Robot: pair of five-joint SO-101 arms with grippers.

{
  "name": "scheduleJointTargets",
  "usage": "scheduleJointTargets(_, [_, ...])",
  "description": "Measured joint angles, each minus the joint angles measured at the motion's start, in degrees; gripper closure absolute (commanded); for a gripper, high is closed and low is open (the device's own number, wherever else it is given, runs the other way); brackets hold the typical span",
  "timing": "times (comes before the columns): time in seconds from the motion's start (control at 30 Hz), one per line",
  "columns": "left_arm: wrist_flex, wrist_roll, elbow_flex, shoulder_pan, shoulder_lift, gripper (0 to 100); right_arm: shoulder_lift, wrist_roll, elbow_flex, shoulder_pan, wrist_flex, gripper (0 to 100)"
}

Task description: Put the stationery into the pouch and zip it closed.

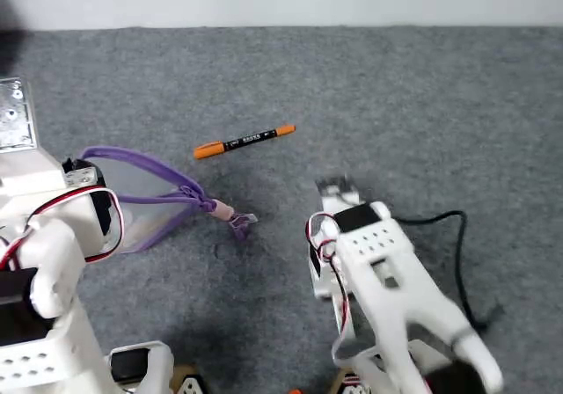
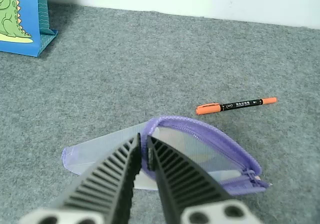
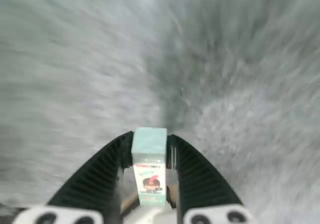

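Note:
A clear pouch [image 1: 149,202] with a purple zipper lies on the grey carpet, its mouth gaping. My left gripper [image 2: 143,148] is shut on the pouch's [image 2: 200,156] purple rim, and in the high view it sits at the pouch's left end [image 1: 86,161]. An orange marker [image 1: 244,140] with a black middle lies beyond the pouch; the left wrist view also shows this marker [image 2: 235,104]. My right gripper [image 3: 149,143] is shut on a small mint-green eraser [image 3: 149,156] with a printed label. In the high view that gripper [image 1: 334,186] hovers right of the pouch's zipper pull [image 1: 239,222].
A blue paper bag with a dinosaur picture [image 2: 20,16] stands at the far edge of the carpet. A black cable [image 1: 444,236] trails to the right of the right arm. Open carpet lies between the marker and the back wall.

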Motion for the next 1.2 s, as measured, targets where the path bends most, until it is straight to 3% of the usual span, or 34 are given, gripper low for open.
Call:
scheduleJointTargets(0.23, [0.0, 0.0, 0.0, 0.0, 0.0, 99, -21.6, 0.0, -11.8, -5.8, 2.5, 99.1])
scheduleJointTargets(0.43, [0.0, 0.0, 0.0, 0.0, 0.0, 99, -23.9, -8.3, -22.7, -9.8, -2.6, 99.1])
scheduleJointTargets(0.63, [0.0, 0.0, 0.0, 0.0, 0.0, 99, -21.9, -14.5, -28.1, -14.8, -21.6, 99.1])
scheduleJointTargets(0.93, [0.0, 0.0, 0.0, 0.0, 0.0, 99, -13.2, -15.4, -22.3, -20.1, -52.9, 99.1])
scheduleJointTargets(1.2, [0.0, 0.0, 0.0, 0.0, 0.0, 99, -4.0, -15.7, -21.8, -26.5, -60.2, 99.1])
